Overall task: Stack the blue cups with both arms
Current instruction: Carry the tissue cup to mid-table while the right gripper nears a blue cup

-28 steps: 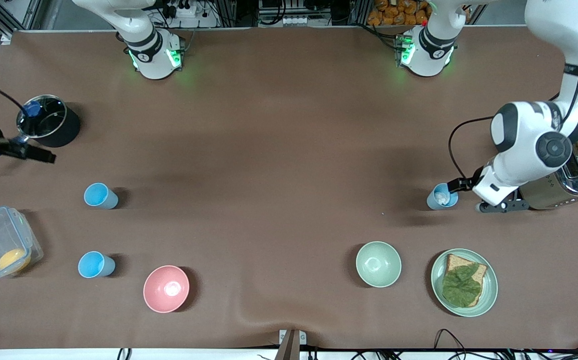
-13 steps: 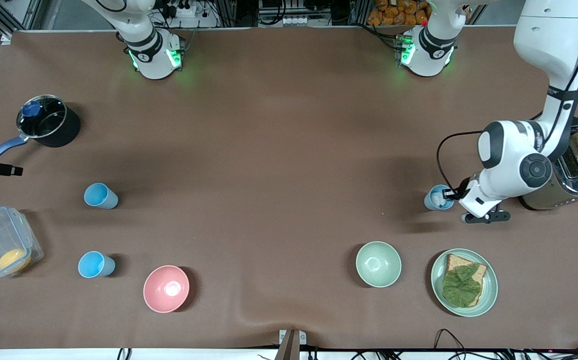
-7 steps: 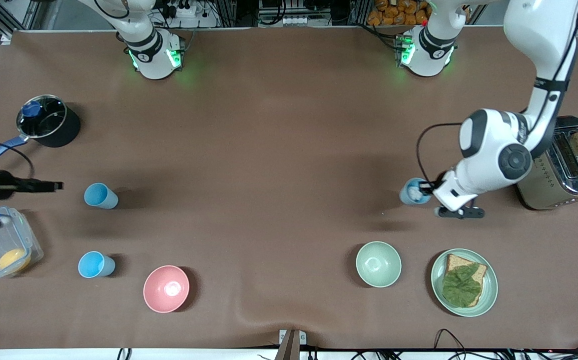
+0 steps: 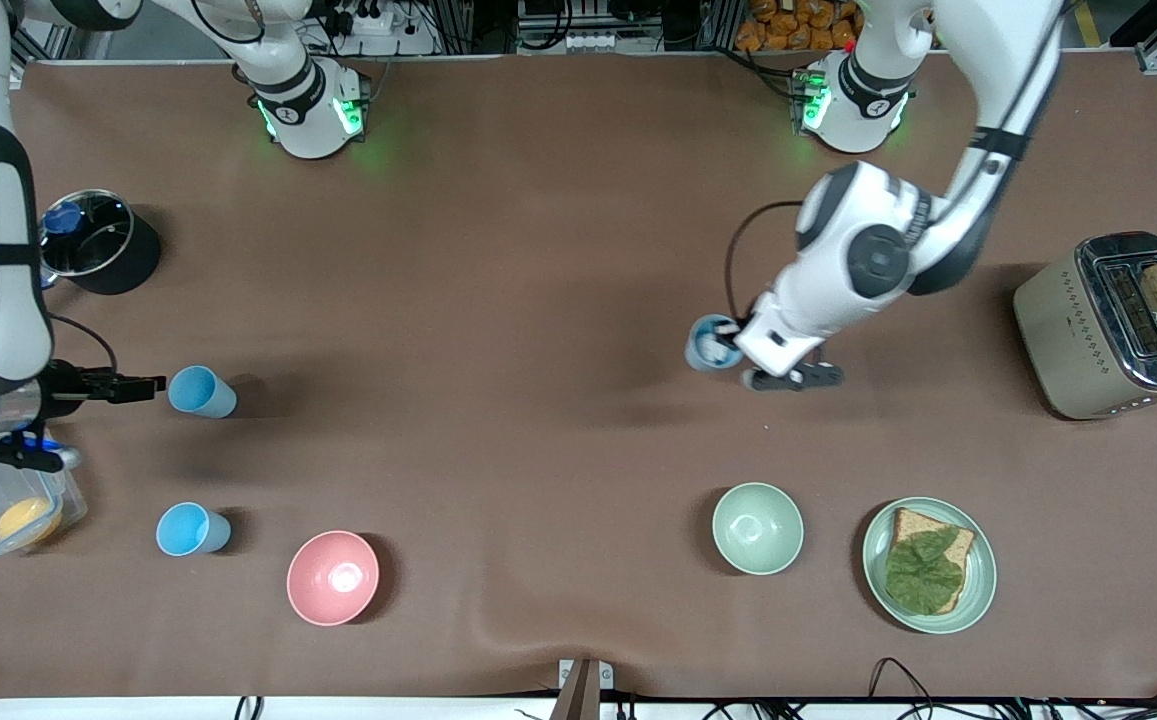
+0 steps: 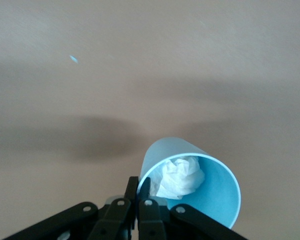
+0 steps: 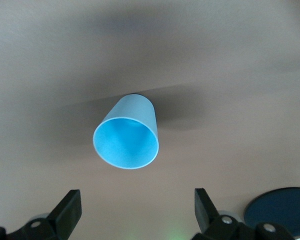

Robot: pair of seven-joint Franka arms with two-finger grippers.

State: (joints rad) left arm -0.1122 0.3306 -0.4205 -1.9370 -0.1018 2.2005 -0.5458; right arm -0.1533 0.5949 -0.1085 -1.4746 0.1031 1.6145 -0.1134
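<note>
Transport step: left gripper (image 4: 735,352), clamped on grey-blue cup (image 4: 709,343) rim, hangs over frame centre-right. Right gripper (image 4: 150,384), fingers apart, faces sky-blue cup (image 4: 200,391) mid-left. Next: enclose, clamp.

I get one high front cam facing both bases; wrist cams sit close over cups (image 5: 195,182) (probably shared with front).

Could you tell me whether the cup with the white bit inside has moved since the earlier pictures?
Yes. The left gripper has carried that cup away from the toaster, toward the right arm's end.
</note>
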